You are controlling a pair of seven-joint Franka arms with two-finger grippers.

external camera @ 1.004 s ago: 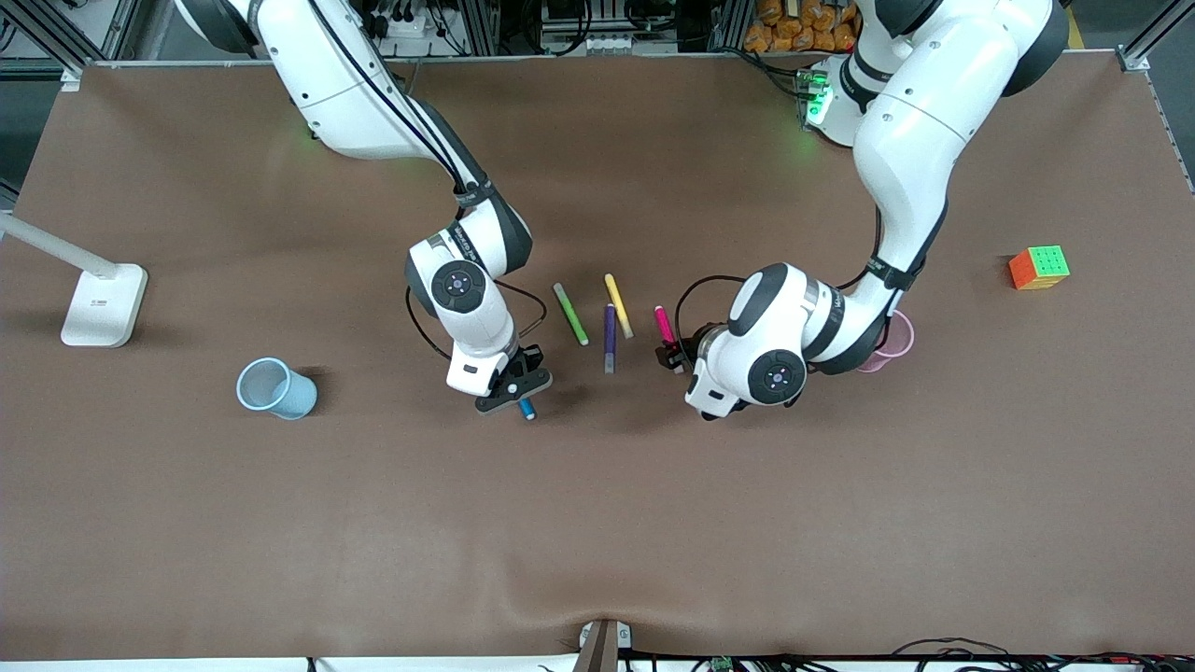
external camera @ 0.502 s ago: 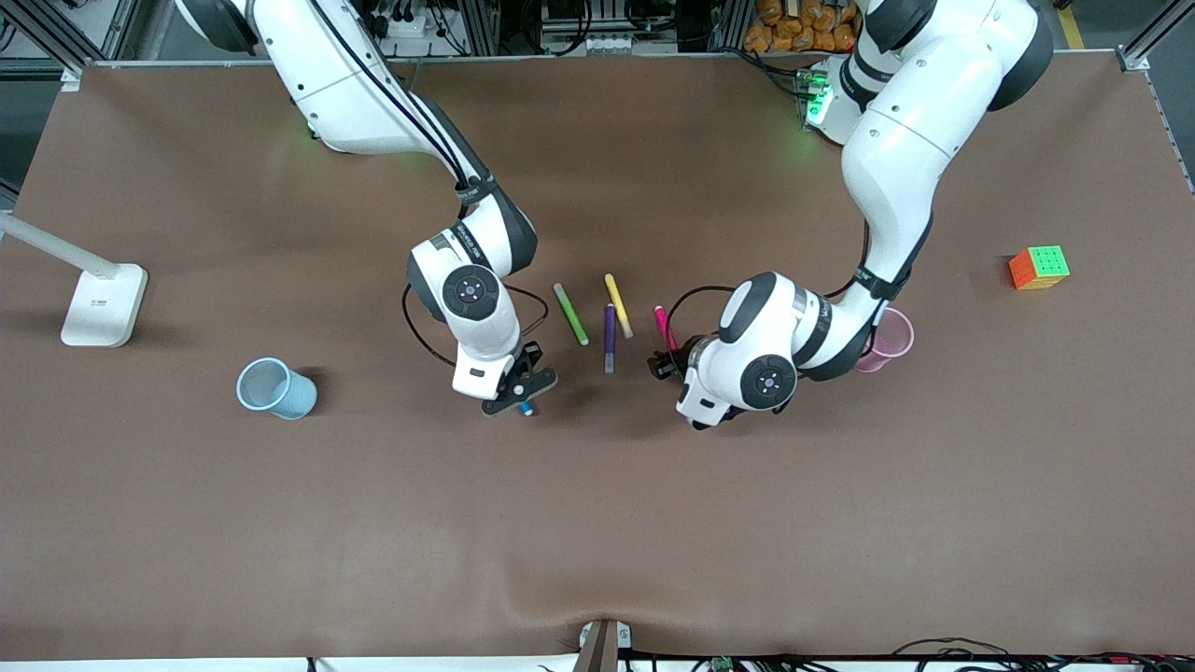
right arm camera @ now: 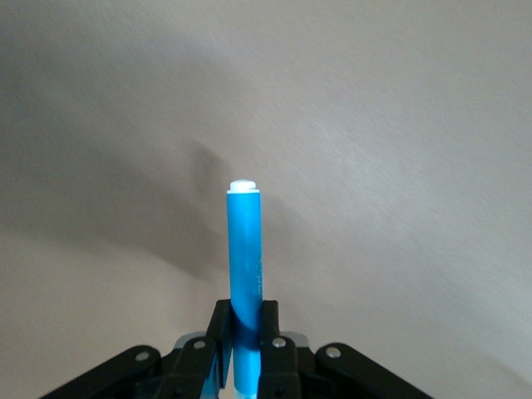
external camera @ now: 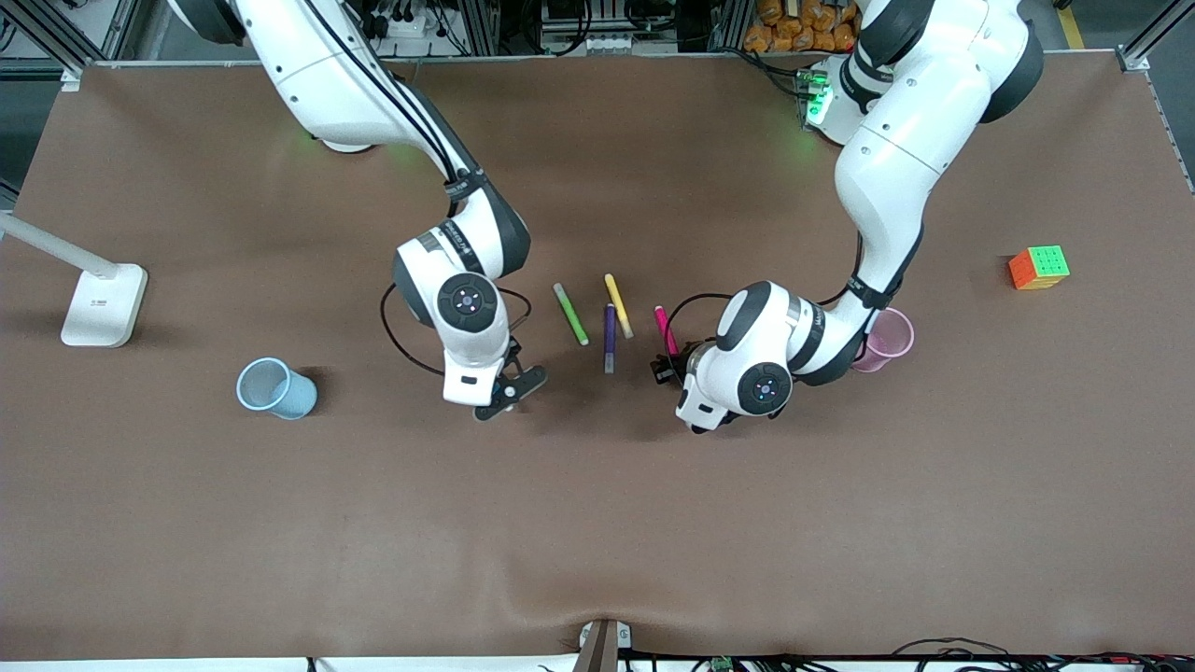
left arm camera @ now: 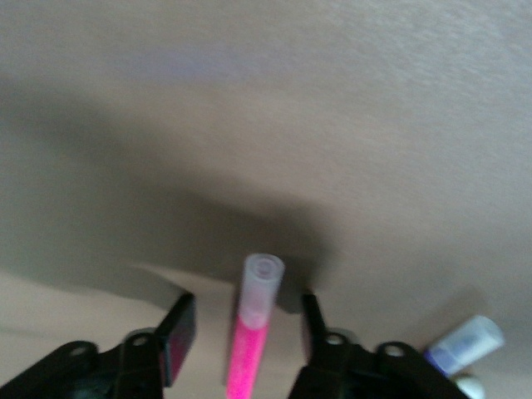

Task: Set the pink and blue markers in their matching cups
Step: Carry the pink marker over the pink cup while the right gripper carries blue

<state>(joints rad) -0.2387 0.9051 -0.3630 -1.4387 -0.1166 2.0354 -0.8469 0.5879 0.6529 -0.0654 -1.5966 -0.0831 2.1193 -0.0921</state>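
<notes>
Right claw is clamped on the blue marker, raised over the worktop at 3 o'clock from the blue cup. Left claw straddles the pink marker, fingers apart and not touching it; the pink cup stands at 3 o'clock from it.

Robotics lab: aluminium framing, cables at table edge (two Frankas).
</notes>
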